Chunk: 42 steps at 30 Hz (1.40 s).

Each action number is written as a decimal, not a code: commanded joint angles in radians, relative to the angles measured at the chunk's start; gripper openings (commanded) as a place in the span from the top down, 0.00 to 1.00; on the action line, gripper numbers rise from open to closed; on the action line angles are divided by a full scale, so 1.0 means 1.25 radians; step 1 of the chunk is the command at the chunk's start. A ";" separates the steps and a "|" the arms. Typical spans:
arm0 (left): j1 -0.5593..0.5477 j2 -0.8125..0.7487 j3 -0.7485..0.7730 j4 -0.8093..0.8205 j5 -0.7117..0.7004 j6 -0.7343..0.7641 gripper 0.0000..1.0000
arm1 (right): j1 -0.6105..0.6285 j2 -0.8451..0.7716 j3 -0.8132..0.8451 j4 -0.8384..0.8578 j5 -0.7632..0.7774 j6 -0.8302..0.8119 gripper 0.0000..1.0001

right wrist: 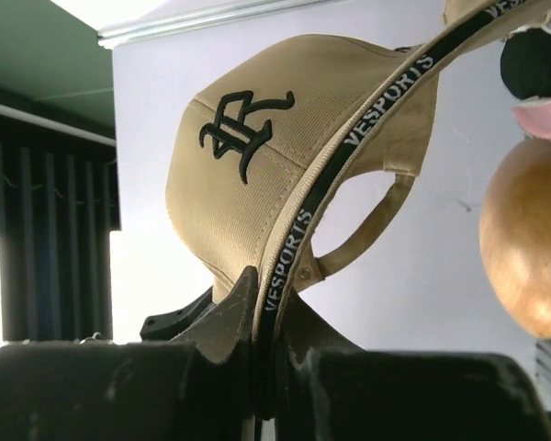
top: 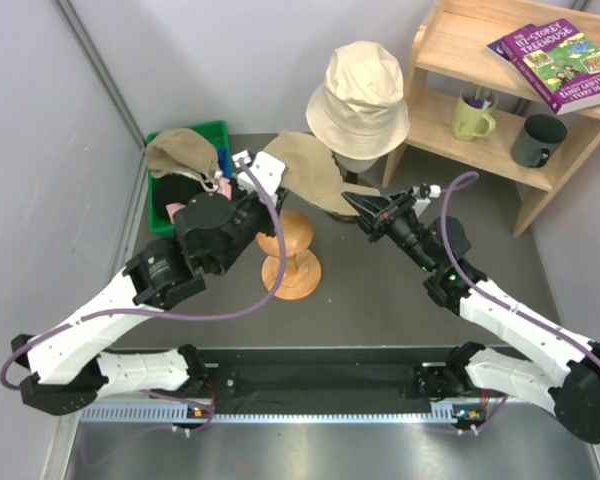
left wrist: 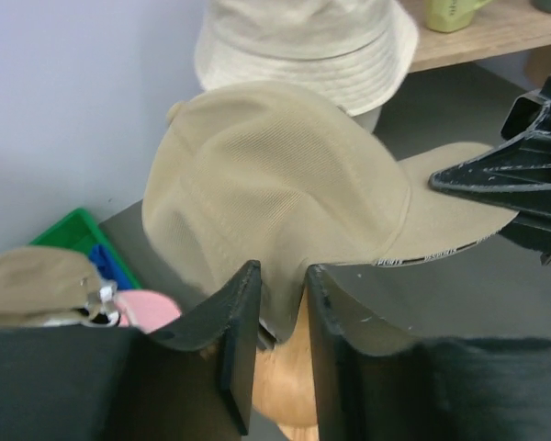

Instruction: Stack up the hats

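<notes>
Mid-table, toward the far edge: tan cap (top: 305, 165) held aloft over the stand (top: 290, 255), with the bucket hat (top: 358, 95) just behind. We judge it wants seating next: keep both arms level, crown opening down, and centre it before release. The left fingers (left wrist: 243, 340) are nearly closed, nipping the rear hem. The right fingers (right wrist: 225, 322) are clenched on the brim edge.

Grey walls (top: 230, 60) are enclosing a dark table (top: 380, 300); a wooden shelf (top: 455, 45), standing beyond the right fingers (top: 363, 208) and to their right, is carrying a green mug (top: 472, 117), a dark mug (top: 537, 140) and a purple book (top: 560, 62).
</notes>
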 commanded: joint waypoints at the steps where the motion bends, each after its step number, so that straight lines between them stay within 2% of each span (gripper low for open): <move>1: 0.003 -0.098 0.005 -0.035 -0.123 0.006 0.61 | 0.010 0.037 0.066 0.055 -0.040 -0.133 1.00; 3: 0.003 -0.142 -0.001 -0.075 -0.165 -0.005 0.50 | 0.010 0.053 0.066 0.062 -0.051 -0.168 1.00; 4: 0.003 -0.160 -0.002 -0.086 -0.182 -0.016 0.28 | 0.010 0.059 0.064 0.069 -0.064 -0.178 1.00; 5: 0.003 -0.189 -0.004 -0.109 -0.212 -0.023 0.22 | 0.010 0.064 0.060 0.072 -0.072 -0.186 1.00; 7: 0.003 -0.222 -0.006 -0.123 -0.243 -0.037 0.11 | 0.010 0.074 0.060 0.076 -0.090 -0.217 1.00; 11: 0.003 -0.293 -0.020 -0.128 -0.305 -0.045 0.03 | 0.010 0.080 0.065 0.055 -0.116 -0.260 1.00; 18: 0.003 -0.256 -0.024 -0.124 -0.360 -0.056 0.01 | 0.010 0.095 0.043 0.054 -0.158 -0.292 1.00; 24: 0.003 -0.220 -0.044 -0.035 -0.343 -0.042 0.01 | 0.010 0.080 0.026 -0.006 -0.184 -0.356 1.00; 26: 0.004 -0.168 -0.017 -0.082 -0.305 -0.040 0.01 | 0.010 0.072 0.021 -0.018 -0.191 -0.387 1.00; 30: 0.003 -0.040 0.086 -0.170 -0.321 -0.073 0.01 | 0.008 0.056 0.026 -0.107 -0.213 -0.450 1.00; 32: 0.003 -0.007 0.088 -0.145 -0.324 -0.078 0.01 | 0.008 0.048 0.006 -0.117 -0.212 -0.469 1.00; 36: 0.004 -0.006 0.048 -0.011 -0.302 -0.080 0.01 | 0.002 0.021 -0.042 -0.106 -0.196 -0.488 1.00; 42: 0.006 -0.009 0.005 0.011 -0.280 -0.151 0.01 | -0.026 -0.001 -0.100 -0.062 -0.202 -0.564 1.00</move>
